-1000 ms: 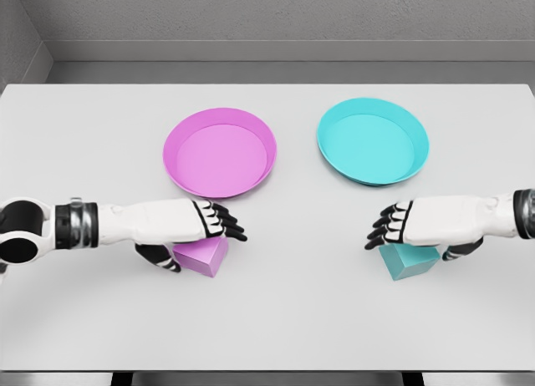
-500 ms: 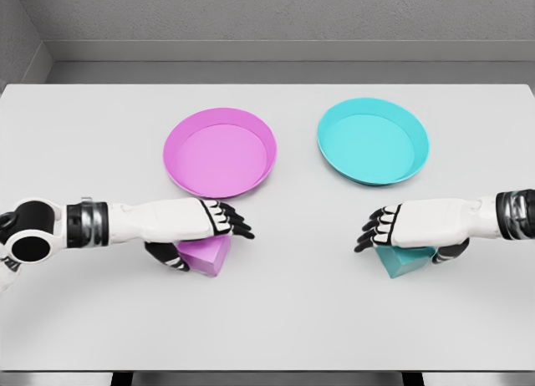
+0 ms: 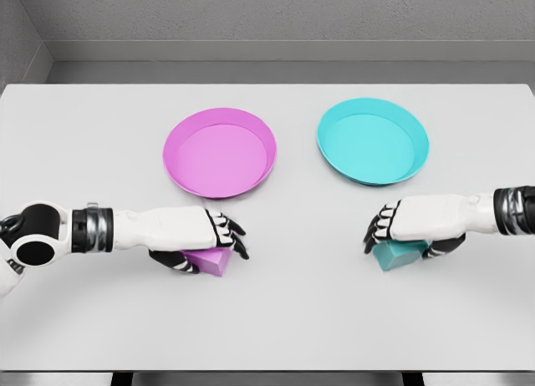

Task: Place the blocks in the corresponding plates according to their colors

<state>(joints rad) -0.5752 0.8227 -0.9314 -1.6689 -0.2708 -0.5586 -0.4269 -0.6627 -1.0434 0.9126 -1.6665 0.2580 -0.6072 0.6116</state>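
Left hand (image 3: 196, 236) curls its fingers over the pink block (image 3: 211, 260) on the table (image 3: 84, 152), near the pink plate (image 3: 220, 152). Right hand (image 3: 414, 223) clasps the teal block (image 3: 397, 255), near the teal plate (image 3: 372, 141).

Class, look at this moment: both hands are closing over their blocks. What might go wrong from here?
1. The left hand covers only the top of the pink block; it might slip when lifted.
2. The cyan block looks tilted under the right hand, so the grasp may be uneven.
3. Both plates have raised rims a low-carried block might clip.
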